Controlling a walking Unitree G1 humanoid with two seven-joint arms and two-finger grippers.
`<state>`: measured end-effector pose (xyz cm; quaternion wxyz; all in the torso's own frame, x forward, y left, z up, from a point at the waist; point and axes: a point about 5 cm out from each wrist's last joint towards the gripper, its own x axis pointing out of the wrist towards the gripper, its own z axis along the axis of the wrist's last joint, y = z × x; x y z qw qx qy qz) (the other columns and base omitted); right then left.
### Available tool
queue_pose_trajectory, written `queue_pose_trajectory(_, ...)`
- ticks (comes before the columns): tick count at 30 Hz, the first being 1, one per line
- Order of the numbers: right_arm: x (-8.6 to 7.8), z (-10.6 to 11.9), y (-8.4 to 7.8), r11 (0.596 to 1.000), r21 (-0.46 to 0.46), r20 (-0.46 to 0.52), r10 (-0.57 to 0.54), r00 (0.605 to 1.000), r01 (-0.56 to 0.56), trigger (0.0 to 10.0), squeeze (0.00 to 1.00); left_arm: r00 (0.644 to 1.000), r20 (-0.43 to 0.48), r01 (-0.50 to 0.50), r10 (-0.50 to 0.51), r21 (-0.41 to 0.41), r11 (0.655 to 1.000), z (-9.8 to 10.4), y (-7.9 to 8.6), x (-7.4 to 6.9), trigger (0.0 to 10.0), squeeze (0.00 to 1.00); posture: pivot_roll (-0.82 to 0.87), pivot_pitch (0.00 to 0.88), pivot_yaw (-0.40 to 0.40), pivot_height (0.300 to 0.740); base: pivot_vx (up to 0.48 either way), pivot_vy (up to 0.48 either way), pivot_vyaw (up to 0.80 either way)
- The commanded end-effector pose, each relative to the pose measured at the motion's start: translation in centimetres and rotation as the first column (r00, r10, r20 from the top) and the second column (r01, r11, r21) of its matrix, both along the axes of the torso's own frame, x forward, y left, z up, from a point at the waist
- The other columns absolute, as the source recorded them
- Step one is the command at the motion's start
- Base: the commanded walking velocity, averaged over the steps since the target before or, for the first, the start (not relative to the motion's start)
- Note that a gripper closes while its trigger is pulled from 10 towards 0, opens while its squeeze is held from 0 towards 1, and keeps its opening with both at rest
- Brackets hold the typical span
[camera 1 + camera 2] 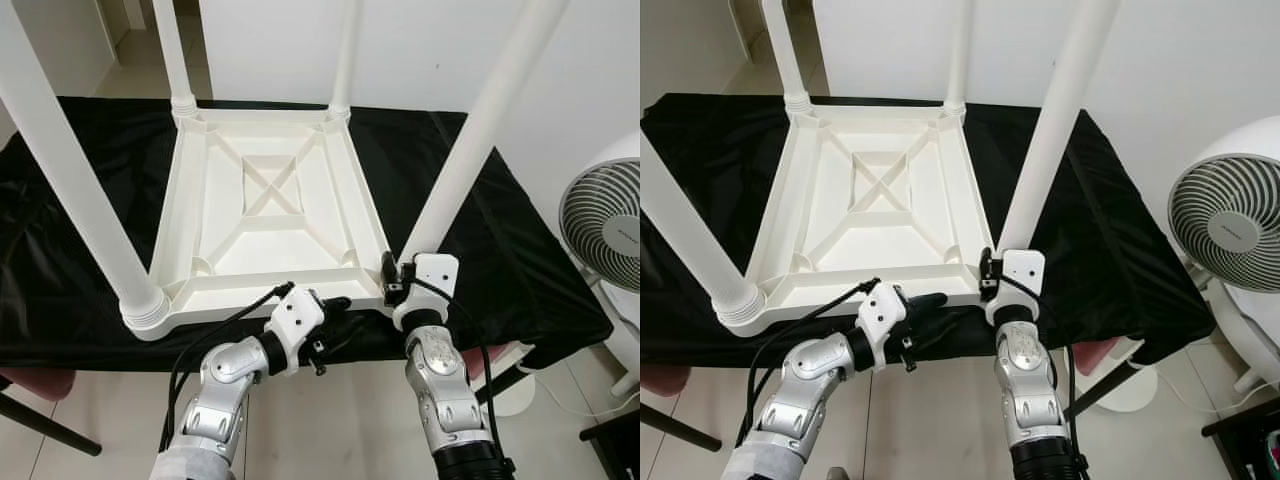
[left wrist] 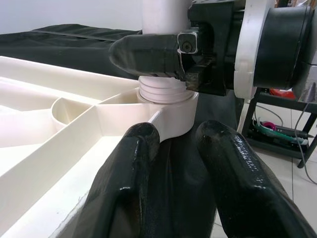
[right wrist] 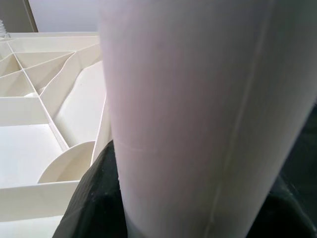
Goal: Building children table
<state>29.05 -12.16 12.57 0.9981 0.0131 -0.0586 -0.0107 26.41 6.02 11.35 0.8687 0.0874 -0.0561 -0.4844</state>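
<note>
— Children's table (image 1: pixel 265 205) lies upside down in the middle of the frame, its ribbed underside facing up, on a counter (image 1: pixel 60 280) draped in black cloth. How far along is it?

— Nearly done, I'd judge. All four white legs stand in the corner sockets: two far ones at the upper middle, one near leg at the left (image 1: pixel 60 170), and the near right leg (image 1: pixel 480 140), which is the one being worked on.

— What holds it?

— The right claw (image 2: pixel 163 52) is pinched around that leg just above its threaded collar, low and right of centre. Its wrist view is mostly white tube.

— And the other arm?

— The left claw (image 1: pixel 335 305) is at the near edge of the tabletop, just beside the same corner. Its fingers (image 2: pixel 124 178) are spread slightly apart, holding nothing, hovering just above the black cloth.

— What's left?

— Probably seating that last leg fully, then turning the table upright.

— Anything unclear?

— The leg tops are cut off by the frame. A few threads show at the collar, so I cannot tell whether the leg is fully home. A white fan (image 1: pixel 605 210) at the right edge is also cropped.
</note>
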Motion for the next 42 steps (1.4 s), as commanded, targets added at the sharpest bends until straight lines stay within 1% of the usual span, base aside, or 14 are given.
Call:
queue_pose_trajectory(1, -0.4, -1.6, 0.9, 0.999, 0.034, -0.091, 0.003, 0.996, 0.000, 0.0, 0.00, 0.987, 0.010, -0.161, 0.161, -0.024, 0.987, 0.1, 0.4, 0.4, 10.0, 0.00, 0.06, 0.065, -0.039, 0.740, 0.000, 0.000, 0.00)
queue_pose_trajectory(2, -0.4, -1.7, 0.8, 1.000, 0.027, -0.097, 0.004, 0.995, -0.002, 10.0, 0.00, 0.987, 0.010, -0.162, 0.162, -0.024, 0.986, 0.1, 0.5, 0.4, 10.0, 0.00, 0.06, 0.065, -0.039, 0.740, 0.000, 0.000, 0.00)
queue_pose_trajectory(5, -0.4, -1.6, 0.8, 1.000, 0.030, -0.095, 0.013, 0.995, -0.011, 10.0, 0.00, 0.987, 0.009, -0.162, 0.163, -0.024, 0.986, 0.0, 0.5, 0.4, 10.0, 0.00, 0.06, 0.065, -0.039, 0.740, 0.000, 0.000, 0.00)
queue_pose_trajectory(6, -0.3, -1.3, 0.5, 0.998, 0.038, -0.077, 0.047, 0.996, -0.044, 10.0, 1.00, 0.986, 0.010, -0.164, 0.164, -0.023, 0.986, 0.0, 0.5, 0.4, 10.0, 0.00, 0.06, 0.063, -0.040, 0.740, 0.000, 0.000, 0.00)
queue_pose_trajectory(9, -0.3, -1.1, 0.3, 0.997, 0.044, -0.062, 0.071, 0.996, -0.069, 10.0, 1.00, 0.986, 0.010, -0.165, 0.165, -0.023, 0.986, 0.0, 0.5, 0.4, 10.0, 0.00, 0.06, 0.062, -0.040, 0.740, 0.000, 0.000, 0.00)
queue_pose_trajectory(13, -0.4, -0.2, -0.6, 0.972, 0.056, -0.022, 0.232, 0.973, -0.230, 10.0, 1.00, 0.985, 0.013, -0.170, 0.170, -0.021, 0.985, 0.1, 0.7, 0.5, 10.0, 0.00, 0.06, 0.056, -0.043, 0.740, 0.000, 0.000, 0.00)
queue_pose_trajectory(14, -0.6, 0.1, -0.9, 0.949, 0.025, -0.012, 0.314, 0.949, -0.313, 10.0, 0.00, 0.985, 0.014, -0.170, 0.171, -0.019, 0.985, 0.1, 0.7, 0.5, 10.0, 0.00, 0.07, 0.052, -0.044, 0.740, 0.000, 0.000, 0.00)
queue_pose_trajectory(18, -0.8, 0.6, -1.3, 0.915, -0.013, -0.004, 0.403, 0.915, -0.403, 10.0, 0.00, 0.985, 0.016, -0.171, 0.171, -0.018, 0.985, 0.1, 0.8, 0.5, 10.0, 0.00, 0.07, 0.052, -0.044, 0.740, 0.000, 0.000, 0.00)
queue_pose_trajectory(23, -0.8, 1.0, -3.7, 0.845, -0.120, -0.029, 0.521, 0.853, -0.521, 10.0, 0.00, 0.984, 0.019, -0.176, 0.176, -0.018, 0.984, 0.1, 0.8, 0.6, 10.0, 0.00, 0.08, 0.039, -0.046, 0.740, 0.000, 0.000, 0.00)
queue_pose_trajectory(26, -0.8, 1.0, -3.7, 0.845, -0.120, -0.029, 0.521, 0.853, -0.521, 10.0, 0.00, 0.984, 0.019, -0.176, 0.176, -0.018, 0.984, 0.1, 0.8, 0.6, 10.0, 0.00, 0.08, 0.039, -0.046, 0.740, 0.000, 0.000, 0.00)
queue_pose_trajectory(29, -0.4, 0.9, -5.2, 0.791, -0.135, -0.088, 0.590, 0.802, -0.597, 10.0, 0.00, 0.983, 0.022, -0.180, 0.180, -0.016, 0.984, 0.2, 0.9, 0.6, 10.0, 0.00, 0.08, 0.032, -0.048, 0.740, 0.000, 0.000, 0.00)
queue_pose_trajectory(34, -0.2, 0.9, -5.9, 0.761, -0.148, -0.115, 0.620, 0.776, -0.631, 10.0, 0.00, 0.983, 0.023, -0.182, 0.182, -0.015, 0.983, 0.2, 1.0, 0.7, 10.0, 0.00, 0.08, 0.030, -0.045, 0.740, 0.000, 0.000, 0.00)
queue_pose_trajectory(35, -0.1, 0.7, -6.4, 0.729, -0.154, -0.153, 0.649, 0.745, -0.667, 10.0, 0.00, 0.983, 0.026, -0.183, 0.183, -0.015, 0.983, 0.3, 1.0, 0.7, 10.0, 0.00, 0.09, 0.027, -0.042, 0.740, 0.000, 0.000, 0.00)
queue_pose_trajectory(42, 0.7, 0.3, -7.9, 0.660, -0.164, -0.254, 0.690, 0.678, -0.733, 10.0, 0.00, 0.983, 0.028, -0.180, 0.180, -0.012, 0.984, 0.4, 1.0, 0.7, 10.0, 0.00, 0.09, 0.032, -0.028, 0.740, 0.000, 0.000, 0.00)
